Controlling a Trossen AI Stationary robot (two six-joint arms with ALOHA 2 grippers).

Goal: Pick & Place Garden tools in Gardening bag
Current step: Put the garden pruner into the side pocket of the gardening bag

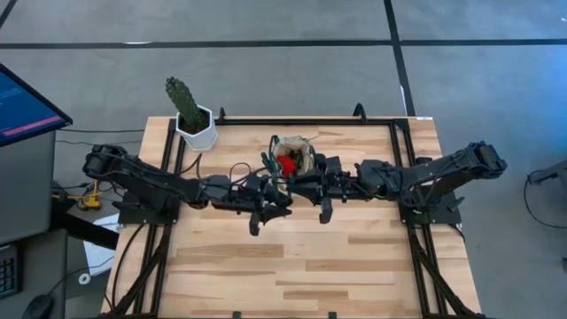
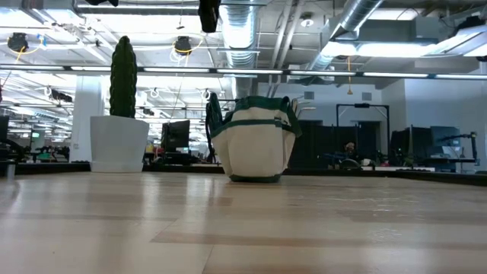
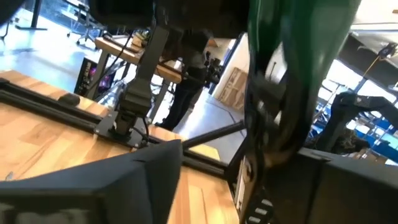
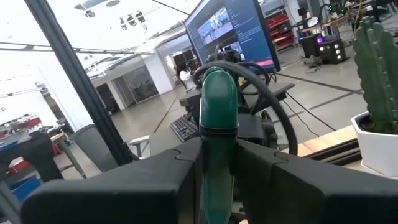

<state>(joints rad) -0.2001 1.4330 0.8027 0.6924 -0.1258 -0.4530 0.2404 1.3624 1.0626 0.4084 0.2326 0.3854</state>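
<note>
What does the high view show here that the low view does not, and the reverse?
Only the high view shows both arms meeting at the gardening bag, the left gripper and right gripper at its near side, a red item in its open top, and a monitor off the table's left.

Only the low view shows the bag standing upright on the table, its beige side, green trim and straps, and the room behind.

Both show the bag and the cactus in its white pot to the bag's left.
</note>
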